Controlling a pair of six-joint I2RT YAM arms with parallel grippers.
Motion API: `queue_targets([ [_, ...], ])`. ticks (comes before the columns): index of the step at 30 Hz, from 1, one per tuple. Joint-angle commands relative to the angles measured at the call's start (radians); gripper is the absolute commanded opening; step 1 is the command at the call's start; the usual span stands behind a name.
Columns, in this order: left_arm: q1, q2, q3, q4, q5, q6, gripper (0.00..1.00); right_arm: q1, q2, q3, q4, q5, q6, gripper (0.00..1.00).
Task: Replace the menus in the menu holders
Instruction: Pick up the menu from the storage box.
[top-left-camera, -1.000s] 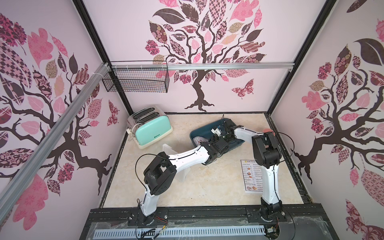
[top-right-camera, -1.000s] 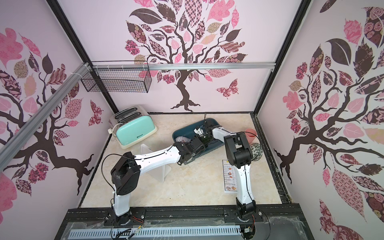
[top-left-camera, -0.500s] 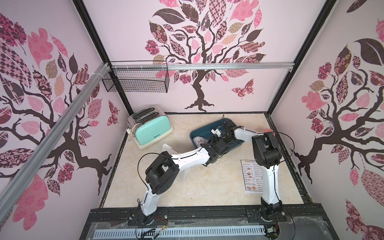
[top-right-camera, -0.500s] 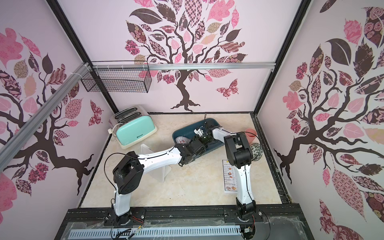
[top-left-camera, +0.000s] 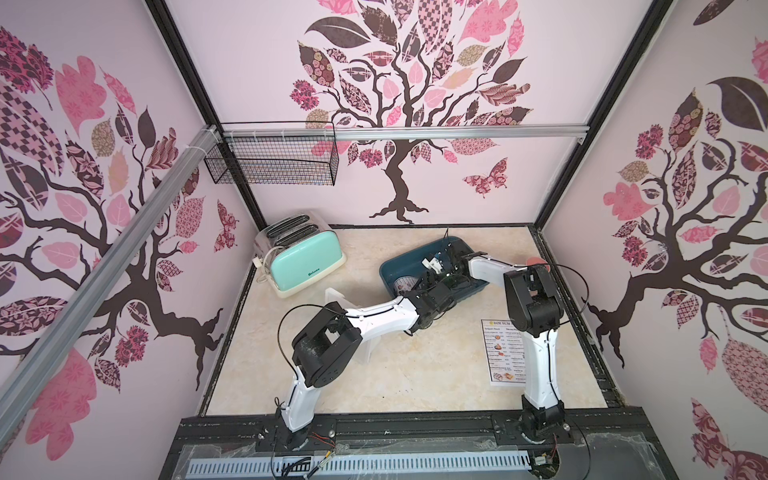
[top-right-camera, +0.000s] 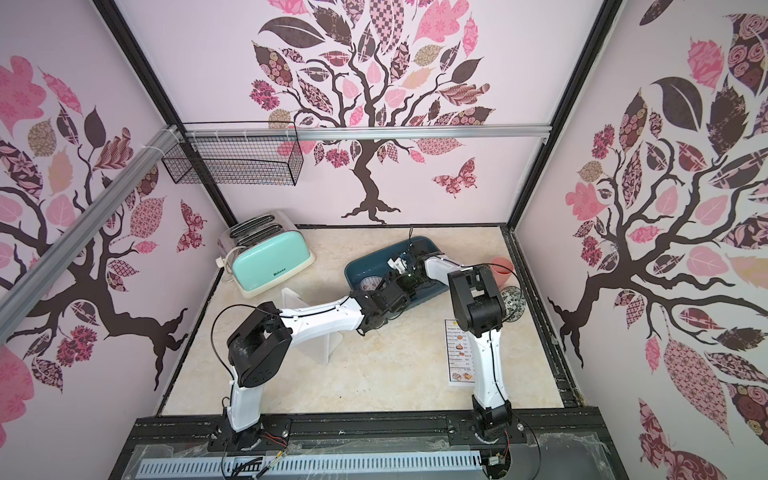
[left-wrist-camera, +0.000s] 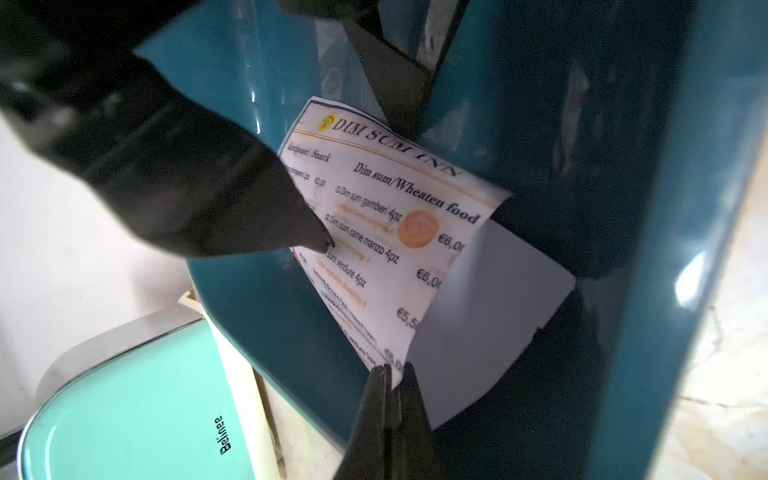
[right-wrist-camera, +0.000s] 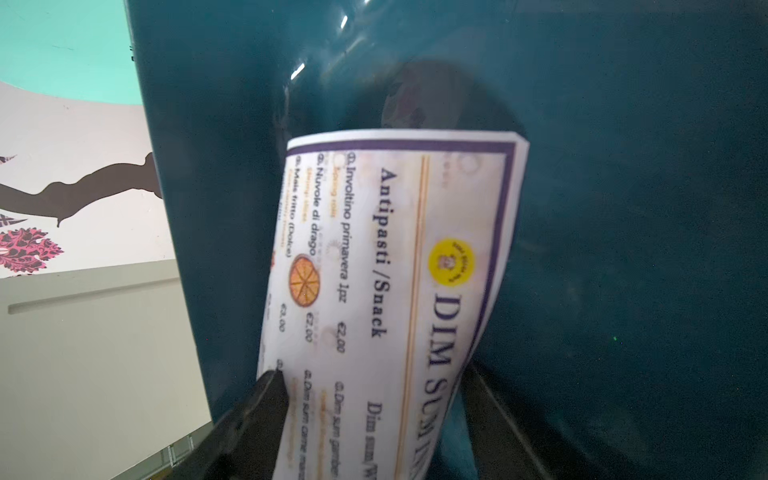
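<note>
Reaching into the dark teal tub (top-left-camera: 419, 253) near the worktop's far edge, both arms meet over one sheet. The left gripper (left-wrist-camera: 390, 372), whose jaws stood parted a second ago, has now closed. Its two black fingertips are pinched together on the lower edge of the curled menu (left-wrist-camera: 399, 232), just where the printed face folds over to its blank back. The right gripper (right-wrist-camera: 374, 370) has not changed. Its fingers stay set wide with the same sheet bowed between them, one fingertip (right-wrist-camera: 270, 386) against the printed side edge and the other behind the headed edge, but it does not grip the paper yet. The sheet stands inside the tub, its "DIM SUM INN" heading readable. The left arm has edged only slightly deeper toward the tub. Nothing else has shifted. The second menu (top-left-camera: 503, 353) lies flat and face up by the worktop's right edge, beside the right arm's base. The clear menu holder (top-left-camera: 337, 297) stands upright left of the tub, partly under the left forearm. The mint toaster (top-left-camera: 305, 262) sits in the far left corner.
</note>
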Motion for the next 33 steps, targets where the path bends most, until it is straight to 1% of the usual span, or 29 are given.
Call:
queue_targets([
  [1,0.007,0.012,-0.003,0.028,-0.003,0.011,0.0,0.001,0.007,-0.032,-0.073,0.109,0.02,0.73],
  [4,0.009,0.001,-0.006,0.056,-0.021,0.016,0.0,-0.01,-0.032,-0.025,-0.059,0.113,0.052,0.73],
  [7,0.011,-0.02,-0.002,0.084,-0.04,0.014,0.0,-0.037,-0.1,-0.021,-0.042,0.135,0.1,0.78],
  [8,0.012,-0.033,-0.002,0.093,-0.041,0.009,0.0,-0.049,-0.128,-0.024,-0.033,0.144,0.115,0.81],
  [9,0.014,-0.047,-0.002,0.107,-0.045,0.002,0.0,-0.064,-0.16,-0.029,-0.021,0.156,0.136,0.88],
  [10,0.014,-0.061,-0.004,0.123,-0.053,0.0,0.0,-0.078,-0.197,-0.037,-0.007,0.166,0.155,0.92],
  [12,0.014,-0.088,-0.011,0.16,-0.058,0.0,0.0,-0.103,-0.263,-0.053,0.004,0.188,0.183,0.95],
  [15,0.014,-0.11,-0.008,0.182,-0.047,0.011,0.0,-0.135,-0.371,-0.119,0.031,0.22,0.249,0.98],
  [18,0.014,-0.127,0.008,0.174,-0.034,-0.01,0.0,-0.145,-0.487,-0.226,0.117,0.249,0.352,0.99],
  [21,0.013,-0.161,-0.004,0.203,-0.013,-0.019,0.0,-0.148,-0.569,-0.3,0.188,0.242,0.478,1.0],
  [23,0.014,-0.18,-0.017,0.226,-0.004,-0.023,0.0,-0.148,-0.607,-0.349,0.262,0.221,0.595,1.0],
  [28,0.014,-0.215,-0.046,0.269,0.023,-0.04,0.0,-0.148,-0.662,-0.506,0.543,0.176,1.024,1.0],
  [30,0.014,-0.222,-0.049,0.273,0.037,-0.049,0.0,-0.148,-0.655,-0.533,0.604,0.153,1.109,1.0],
  [33,0.014,-0.229,-0.055,0.273,0.043,-0.058,0.0,-0.148,-0.622,-0.56,0.674,0.102,1.201,0.99],
])
